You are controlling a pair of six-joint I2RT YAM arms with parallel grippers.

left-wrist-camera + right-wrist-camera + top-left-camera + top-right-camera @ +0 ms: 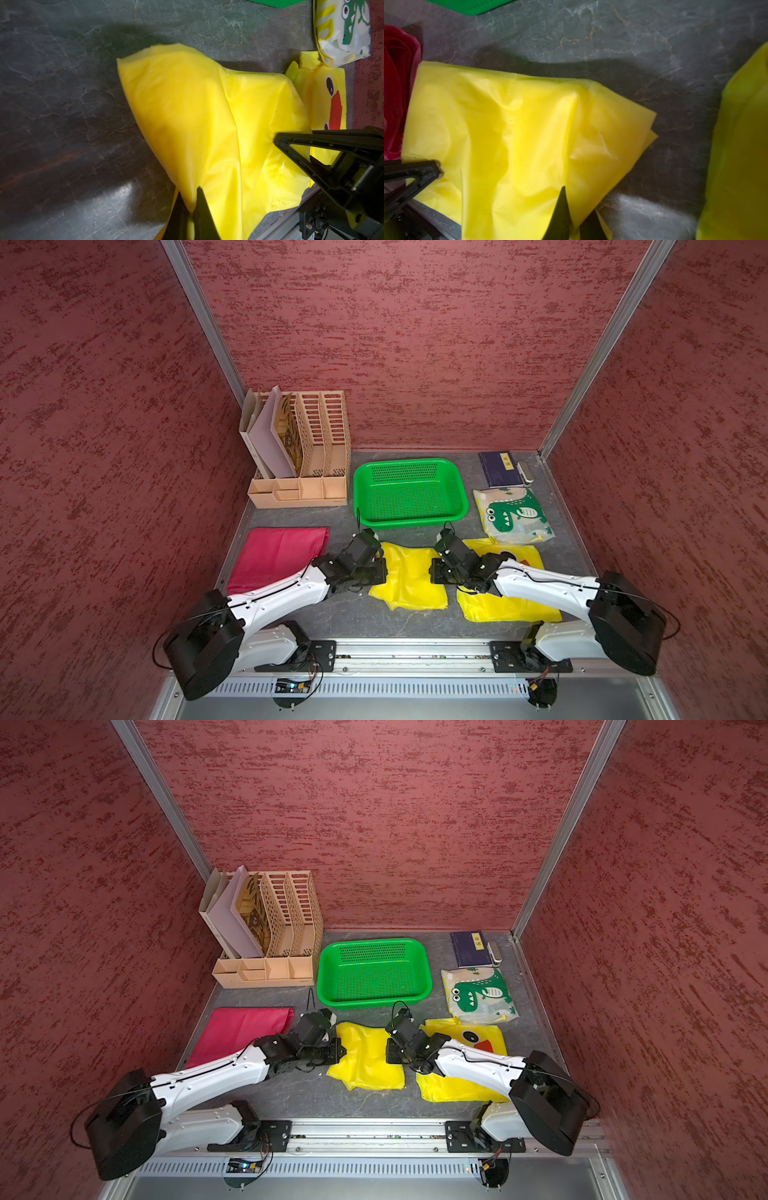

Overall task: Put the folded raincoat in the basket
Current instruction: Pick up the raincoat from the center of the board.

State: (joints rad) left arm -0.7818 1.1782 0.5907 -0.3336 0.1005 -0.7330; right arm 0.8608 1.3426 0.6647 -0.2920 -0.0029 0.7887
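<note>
Nearest the rail, bare grey marbled table (374,618).

Just beyond it, the folded raincoat (409,576), plain yellow, lay mid-table between the two arms. It was short of the basket and not touching it, a strip of table showing between them.

Left gripper (190,204): jaws pinched tight on the raincoat's left edge, yellow film caught between the black fingers.

Right gripper (577,209): likewise clamped down on the opposite, right edge. Each wrist view showed the other gripper biting the far side.

The sheet was creased and puckered between the two grips. Could not tell whether it had cleared the table.

Right of it, partly under the right arm, lay a second yellow piece with a duck face (511,610), apart from the raincoat.

Left, partly under the left arm, lay a flat red folded sheet (278,556).

Farther back at centre sat the green perforated basket (411,524), with nothing seen inside.

Beside it on the right lay a dinosaur-print pouch (513,512).

At the back wall stood a tan file organizer (299,489) with papers upright in its left slots. In the right corner lay a dark blue book (498,470).
</note>
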